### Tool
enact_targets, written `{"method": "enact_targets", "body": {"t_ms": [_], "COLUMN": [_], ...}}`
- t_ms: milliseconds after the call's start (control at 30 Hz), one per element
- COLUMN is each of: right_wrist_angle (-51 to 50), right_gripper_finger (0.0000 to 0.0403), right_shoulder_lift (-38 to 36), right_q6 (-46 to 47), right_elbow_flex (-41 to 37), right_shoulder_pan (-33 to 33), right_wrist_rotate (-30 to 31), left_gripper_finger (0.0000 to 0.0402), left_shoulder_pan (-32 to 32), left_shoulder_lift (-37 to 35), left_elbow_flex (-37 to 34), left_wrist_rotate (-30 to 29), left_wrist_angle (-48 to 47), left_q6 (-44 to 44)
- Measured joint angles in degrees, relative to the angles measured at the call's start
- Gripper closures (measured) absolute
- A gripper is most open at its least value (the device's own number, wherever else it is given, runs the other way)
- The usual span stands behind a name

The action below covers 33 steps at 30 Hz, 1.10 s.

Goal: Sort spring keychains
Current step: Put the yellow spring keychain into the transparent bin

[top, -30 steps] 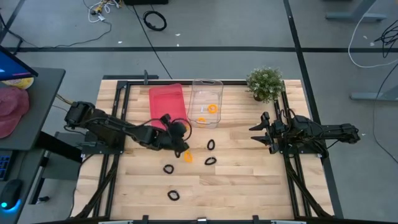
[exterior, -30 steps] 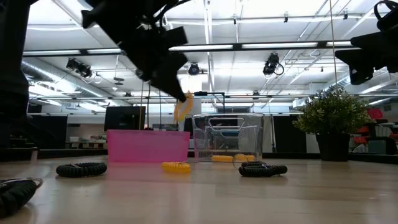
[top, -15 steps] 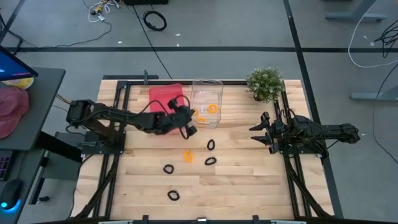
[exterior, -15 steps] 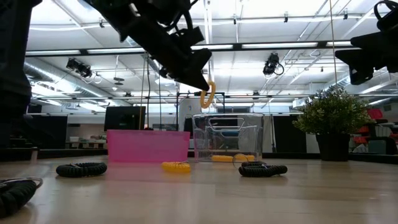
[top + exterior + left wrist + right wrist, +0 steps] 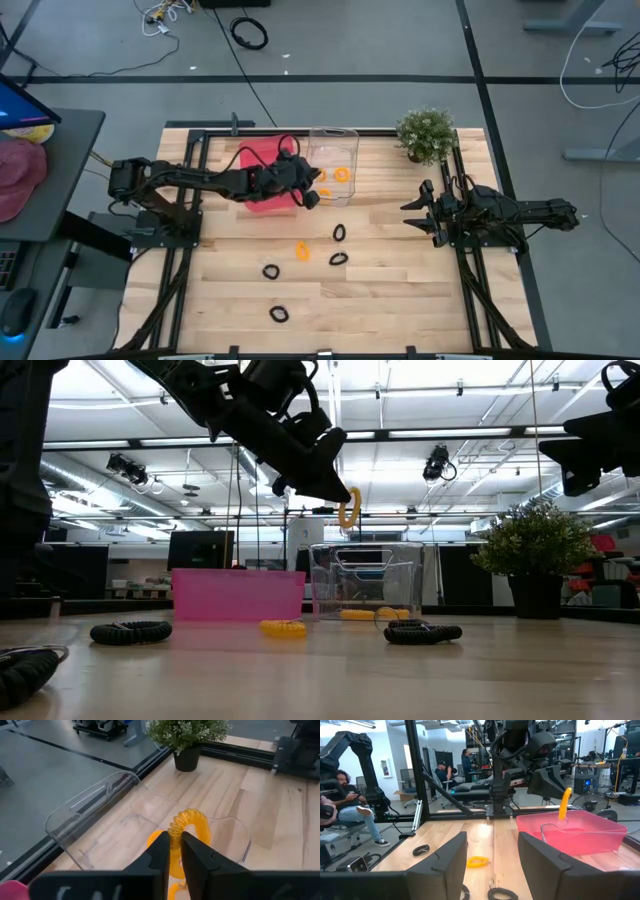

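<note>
My left gripper (image 5: 311,193) hangs over the near rim of the clear bin (image 5: 331,150), just starting to open on an orange spring keychain (image 5: 348,508) and well above the table. Two orange keychains (image 5: 342,174) lie inside the clear bin. One more orange keychain (image 5: 302,251) and several black ones (image 5: 339,233) lie flat on the wood. The pink bin (image 5: 268,160) stands beside the clear one. My right gripper (image 5: 415,215) waits open at the right side, raised off the table. My left gripper pinches the orange keychain's coil (image 5: 176,832) between its two fingers (image 5: 161,851). The fingers come from above, slanting toward the far right. The ring is lifted clear, and most of it sticks out past the fingertips over the clear bin (image 5: 90,800).
A potted plant (image 5: 426,134) stands at the far right corner, just right of the clear bin. Black frame rails run along the table's left and right sides. Bare wood lies between the scattered keychains and my right gripper (image 5: 492,855).
My left gripper has carried the orange keychain from above the middle of the table toward the far edge and a little right, rising slightly, until it is over the clear bin's near rim. It has just begun to open on the keychain. The right arm has not moved.
</note>
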Motion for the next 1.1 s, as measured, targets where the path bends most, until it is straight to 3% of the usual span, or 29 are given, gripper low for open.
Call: {"method": "enact_targets", "body": {"t_ms": [433, 633, 733, 967, 1100], "right_wrist_angle": [0.00, -0.02, 0.00, 0.00, 0.00], "right_gripper_finger": [0.0223, 0.0223, 0.0223, 0.0223, 0.0223], "right_shoulder_lift": [-0.01, 0.00, -0.01, 0.00, 0.00], "right_q6": [0.00, -0.02, 0.00, 0.00, 0.00], "right_elbow_flex": [0.00, 0.00, 0.00, 0.00, 0.00], "right_shoulder_pan": [-0.01, 0.00, 0.00, -0.02, -0.01], "right_wrist_rotate": [0.00, 0.00, 0.00, 0.00, 0.00], "left_gripper_finger": [0.0243, 0.0228, 0.0233, 0.0241, 0.0241], "left_shoulder_pan": [-0.15, -0.15, -0.16, -1.90, -4.99], "left_shoulder_lift": [0.00, 0.00, 0.00, -0.02, -0.02], "left_elbow_flex": [0.00, 0.00, 0.00, 0.00, 0.00], "left_wrist_rotate": [0.04, 0.28, 4.50, 20.83, 23.63], "left_wrist_angle": [-0.55, -3.07, -4.85, -9.15, -12.95], "left_q6": [-0.56, -3.12, -4.77, -11.98, -12.00]}}
